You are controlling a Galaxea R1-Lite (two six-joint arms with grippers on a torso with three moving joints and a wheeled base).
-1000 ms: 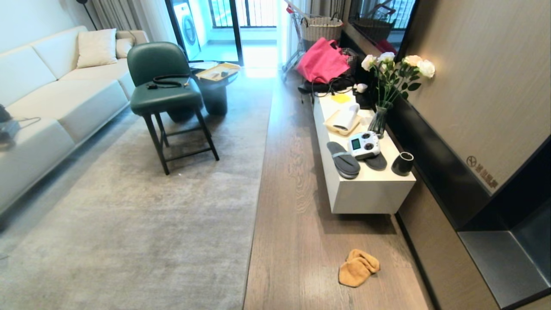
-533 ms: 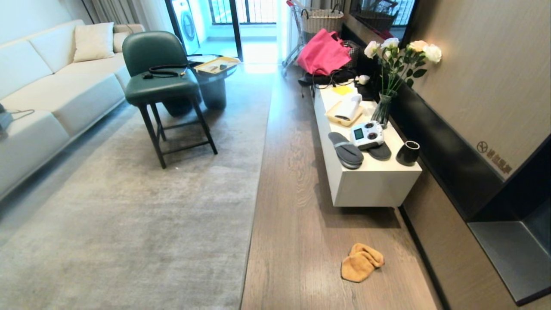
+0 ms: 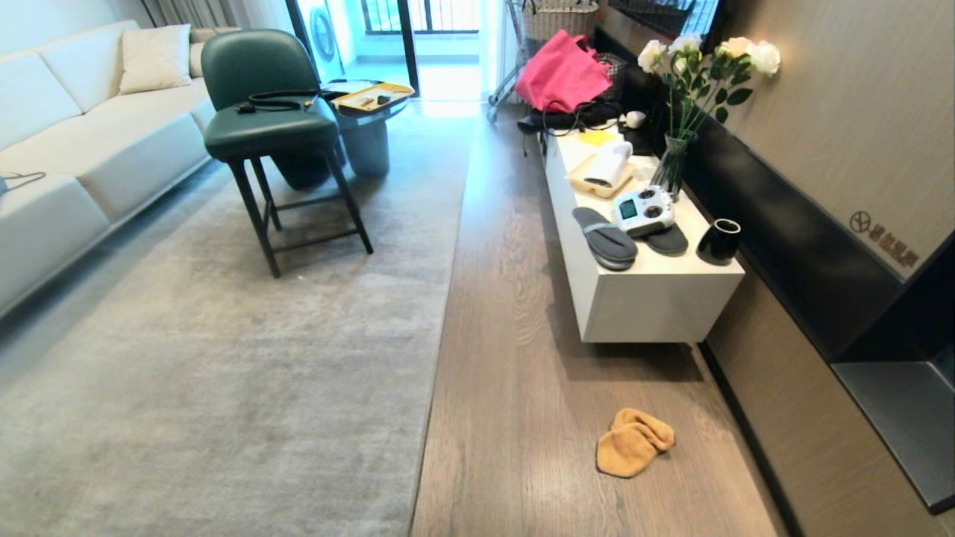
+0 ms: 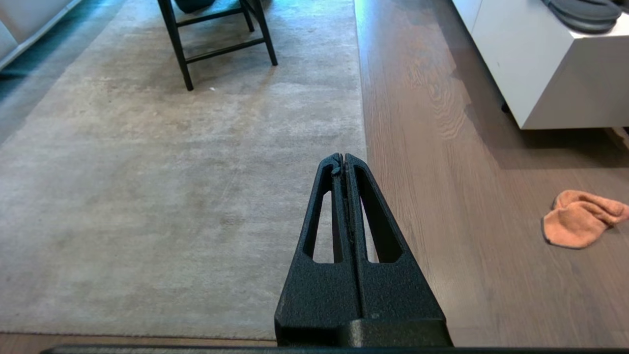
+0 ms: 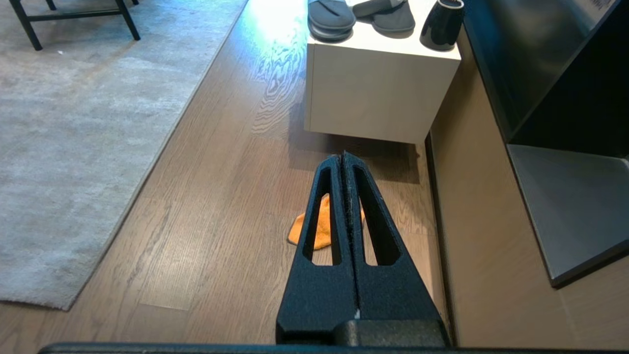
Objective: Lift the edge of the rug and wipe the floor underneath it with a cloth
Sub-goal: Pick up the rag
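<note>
The pale grey rug covers the left half of the room, and its rug edge (image 3: 436, 350) runs straight along the wood-plank floor (image 3: 507, 388). The rug edge (image 4: 362, 113) also shows in the left wrist view, and its near square corner (image 5: 66, 306) in the right wrist view. The orange cloth (image 3: 633, 443) lies crumpled on the bare floor near the low white cabinet, apart from the rug. My left gripper (image 4: 343, 157) is shut and empty, hanging above the rug's border with the cloth (image 4: 580, 223) off to one side. My right gripper (image 5: 342, 156) is shut and empty above the cloth (image 5: 322, 223). Neither arm shows in the head view.
A low white cabinet (image 3: 649, 306) stands by the right wall with slippers, a controller, a black cup, a vase and a rolled white towel on it. A green chair (image 3: 268, 112) stands on the rug, a sofa (image 3: 89, 149) at the left. Dark shelving (image 3: 895, 418) lines the right wall.
The whole head view has shifted, so the camera has moved and looks from a different height and angle. The cloth, the rug and the furniture have kept their places. Both grippers stay shut.
</note>
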